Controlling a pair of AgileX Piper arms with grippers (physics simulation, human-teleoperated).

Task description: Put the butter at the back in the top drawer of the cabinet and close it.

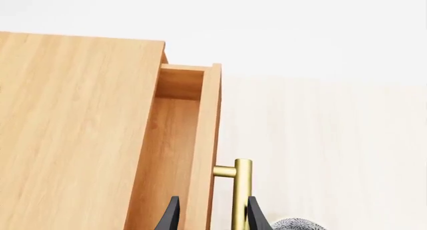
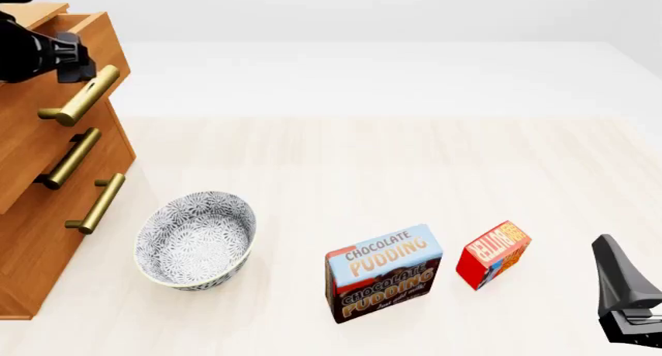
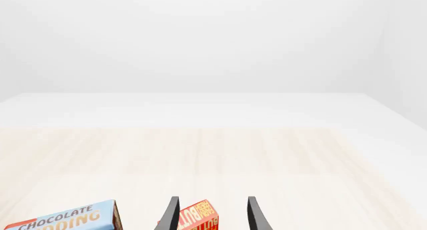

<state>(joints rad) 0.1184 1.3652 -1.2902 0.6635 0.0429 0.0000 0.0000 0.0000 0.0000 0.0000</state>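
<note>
The butter [image 2: 494, 254], a small red box with an orange label, lies on the table at the front right, right of the pudding box. It also shows in the right wrist view [image 3: 197, 217], just ahead of my open, empty right gripper [image 3: 210, 200], which sits at the front right edge [image 2: 621, 274]. The cabinet [image 2: 42, 216] stands at the left. Its top drawer [image 2: 104, 34] is pulled partly out and its inside [image 1: 170, 150] looks empty. My left gripper [image 1: 213, 200] is open, its fingers straddling the drawer front and the brass handle [image 1: 241, 190].
A blue-and-brown Chocolate Pudding box [image 2: 383, 272] stands at the front middle, and its top shows in the right wrist view [image 3: 63, 220]. A patterned grey bowl [image 2: 197, 238] sits in front of the cabinet. The two lower drawers [image 2: 73, 158] are shut.
</note>
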